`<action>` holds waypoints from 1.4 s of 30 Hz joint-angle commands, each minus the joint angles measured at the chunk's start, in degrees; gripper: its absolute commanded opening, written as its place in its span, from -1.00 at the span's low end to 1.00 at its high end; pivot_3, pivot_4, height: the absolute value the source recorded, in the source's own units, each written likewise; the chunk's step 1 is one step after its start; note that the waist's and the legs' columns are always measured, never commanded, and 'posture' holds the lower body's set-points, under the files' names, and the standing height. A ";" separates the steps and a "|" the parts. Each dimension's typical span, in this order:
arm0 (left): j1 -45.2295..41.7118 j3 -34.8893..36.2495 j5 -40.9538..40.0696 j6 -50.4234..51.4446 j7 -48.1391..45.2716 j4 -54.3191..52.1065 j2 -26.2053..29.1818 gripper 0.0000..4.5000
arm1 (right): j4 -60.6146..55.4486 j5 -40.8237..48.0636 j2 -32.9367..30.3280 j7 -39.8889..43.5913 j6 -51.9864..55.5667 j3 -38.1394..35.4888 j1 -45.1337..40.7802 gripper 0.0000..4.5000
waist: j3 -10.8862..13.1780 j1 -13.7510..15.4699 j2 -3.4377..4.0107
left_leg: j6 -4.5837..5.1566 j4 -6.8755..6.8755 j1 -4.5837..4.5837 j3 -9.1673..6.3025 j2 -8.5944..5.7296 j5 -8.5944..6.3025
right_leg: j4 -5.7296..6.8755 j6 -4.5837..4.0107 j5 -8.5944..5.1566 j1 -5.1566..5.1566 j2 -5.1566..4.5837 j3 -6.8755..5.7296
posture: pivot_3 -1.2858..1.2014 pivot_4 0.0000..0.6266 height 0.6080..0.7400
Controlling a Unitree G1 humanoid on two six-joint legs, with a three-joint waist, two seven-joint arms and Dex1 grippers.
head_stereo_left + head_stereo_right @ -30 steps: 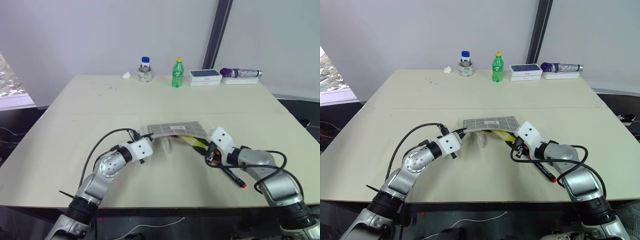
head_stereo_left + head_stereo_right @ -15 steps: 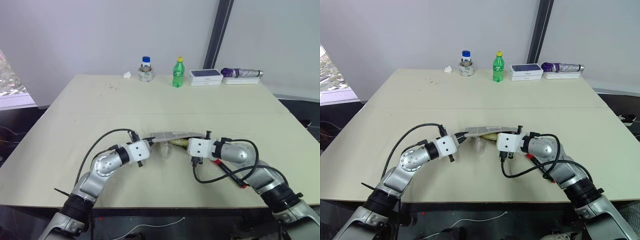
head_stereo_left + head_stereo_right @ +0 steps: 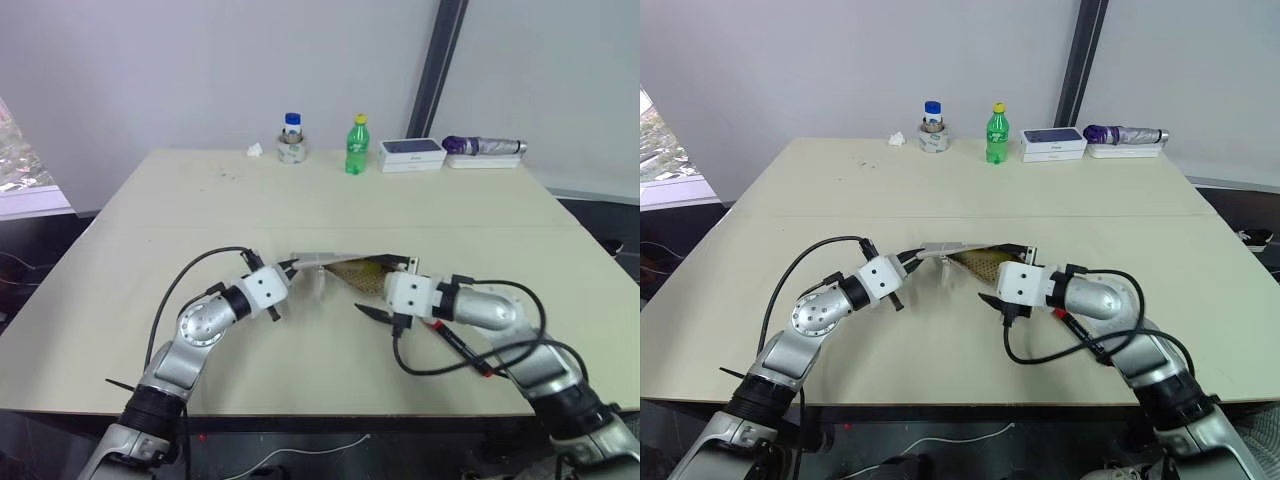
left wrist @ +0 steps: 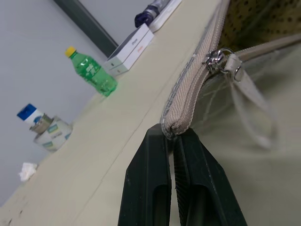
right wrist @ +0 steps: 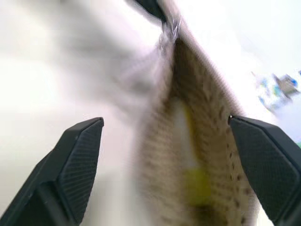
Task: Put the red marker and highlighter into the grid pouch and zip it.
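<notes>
Your left gripper (image 4: 171, 136) is clamped tight on the zipper-end corner of the grid pouch (image 3: 345, 268), holding that end lifted off the table (image 3: 150, 250). In the left wrist view the zipper pull (image 4: 214, 59) sits a little way along the zip from the pinched corner, with a thin strap (image 4: 254, 113) hanging off it. The pouch mouth gapes open toward you, showing its dotted tan lining, and the highlighter (image 5: 188, 155) lies inside as a yellow streak.

Just right of the pouch, your right gripper (image 3: 372, 312) points at the open mouth with its two fingers spread wide and the open pouch between them, not gripped. The red marker (image 3: 462, 350) lies on the table under your right forearm, outside the pouch, its red end toward the near edge.

Along the far edge you have, left to right, a roll of tape with a blue-capped item (image 3: 291, 140), a green bottle (image 3: 355, 147), a white-and-blue box (image 3: 409, 153) and a purple folded umbrella (image 3: 483, 146).
</notes>
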 commanded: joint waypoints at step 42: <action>-1.60 -0.12 1.53 -3.70 2.01 1.93 -1.38 -1.00 | -12.36 23.36 -4.22 3.24 19.99 -23.22 21.91 -0.82 | -0.01 -0.01 -0.01 | 0.02 0.07 0.08 -0.02 -0.02 -0.01 | 0.01 0.01 0.00 0.13 0.01 -0.03 | 0.03 -0.52 1.00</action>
